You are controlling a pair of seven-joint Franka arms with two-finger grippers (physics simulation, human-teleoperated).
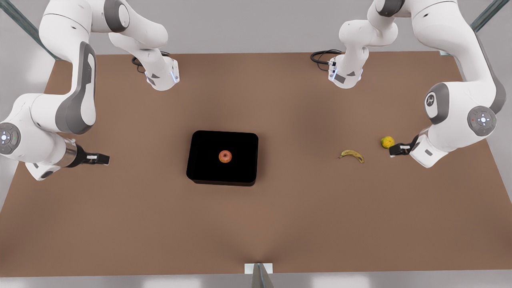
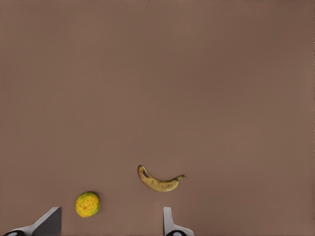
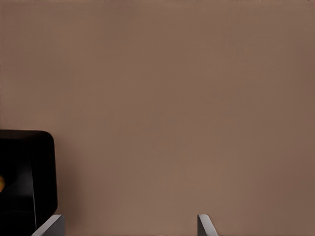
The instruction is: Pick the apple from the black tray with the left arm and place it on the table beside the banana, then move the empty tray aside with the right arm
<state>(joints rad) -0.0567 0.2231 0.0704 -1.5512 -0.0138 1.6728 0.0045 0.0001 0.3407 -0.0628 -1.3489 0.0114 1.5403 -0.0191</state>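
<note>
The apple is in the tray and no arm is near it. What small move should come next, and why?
Probably the left gripper, open by the yellow-green fruit, should travel over the banana toward the apple. The apple sits untouched mid-tray, and the right gripper waits open at the other side.

Two glossy white arms are showing grey joint panels, round caps with small lights, and black cables looping at their bases. Each is ending in a black claw; one wrist is gleaming with a metal band.
</note>
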